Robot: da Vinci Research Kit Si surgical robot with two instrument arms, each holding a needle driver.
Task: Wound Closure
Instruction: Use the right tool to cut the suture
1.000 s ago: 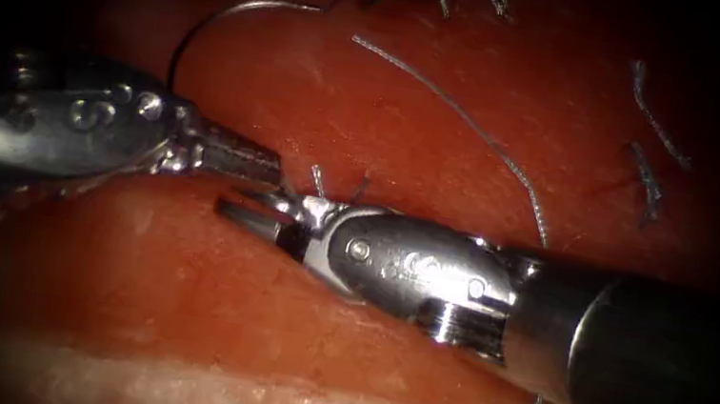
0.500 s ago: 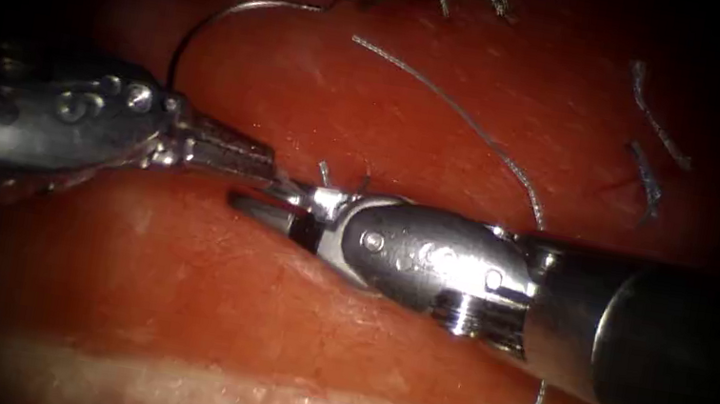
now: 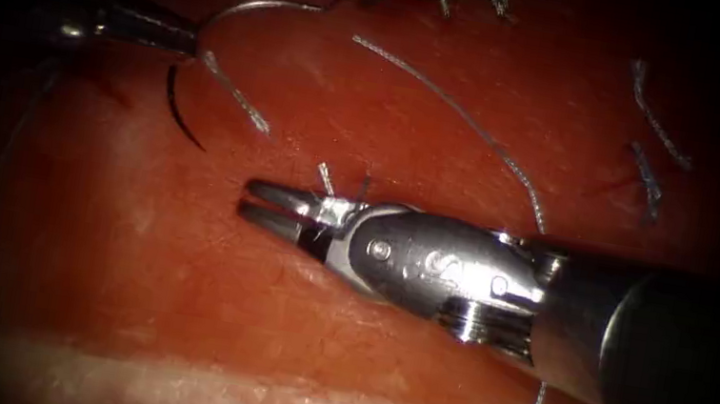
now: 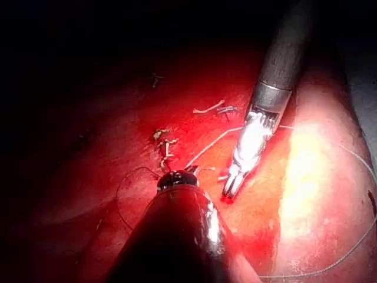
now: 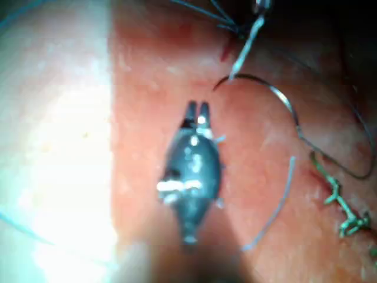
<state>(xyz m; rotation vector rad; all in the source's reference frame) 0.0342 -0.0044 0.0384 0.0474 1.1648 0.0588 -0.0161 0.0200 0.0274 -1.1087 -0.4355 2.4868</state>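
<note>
My left gripper (image 3: 188, 38) pinches a piece of thread, the needle (image 3: 184, 113) loose on the tissue (image 3: 176, 269); my right gripper (image 3: 259, 202), slightly spread, holds nothing beside cut thread ends (image 3: 325, 177).

Red tissue (image 3: 204, 274) w/ pale lower edge, silver right tool (image 3: 259, 202), dark needle (image 3: 180, 118), grey-white thread (image 3: 452, 110).

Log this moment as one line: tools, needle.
left tool: shut on thread piece | right tool: open, empty, beside stitch tails | needle: loose on tissue, held by neither
</note>
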